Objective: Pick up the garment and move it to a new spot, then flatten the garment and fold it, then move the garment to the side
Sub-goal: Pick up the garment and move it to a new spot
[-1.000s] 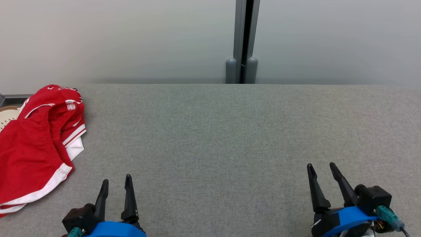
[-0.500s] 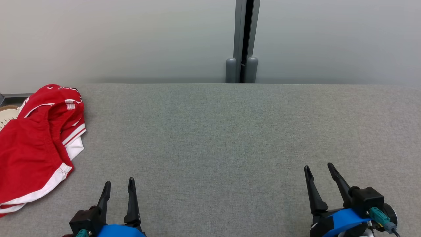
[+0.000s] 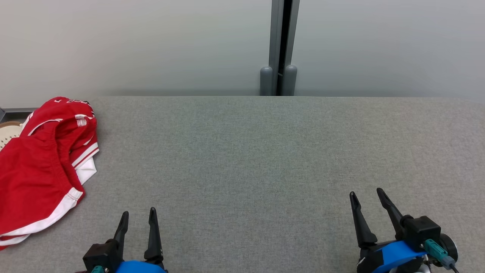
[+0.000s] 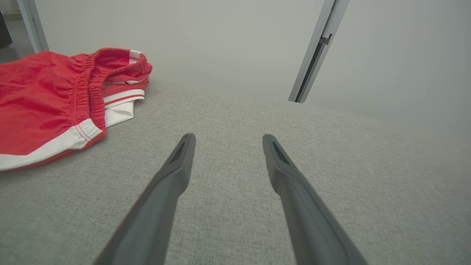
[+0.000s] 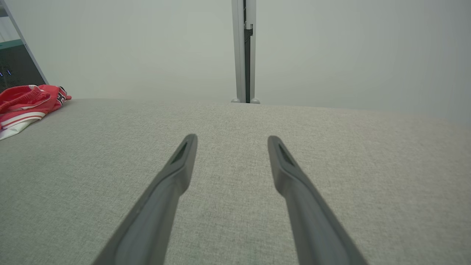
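Note:
The garment (image 3: 39,167) is a pair of red shorts with white trim, lying crumpled at the far left of the grey table (image 3: 257,151). It also shows in the left wrist view as the garment (image 4: 44,106) at upper left, and small at the far left of the right wrist view as the garment (image 5: 25,101). My left gripper (image 3: 138,213) stands open near the front edge, to the right of the garment and apart from it. My right gripper (image 3: 366,193) is open at the lower right, holding nothing. Each wrist view shows its own gripper, left (image 4: 225,137) and right (image 5: 232,138), with fingers spread over bare cloth.
A pale wall runs behind the table with a grey vertical post (image 3: 280,49) at its middle. A pale woven object (image 3: 8,132) peeks out behind the garment at the left edge. The table surface stretches bare from the garment to the right side.
Both grippers have stayed almost in place. The garment has not moved.

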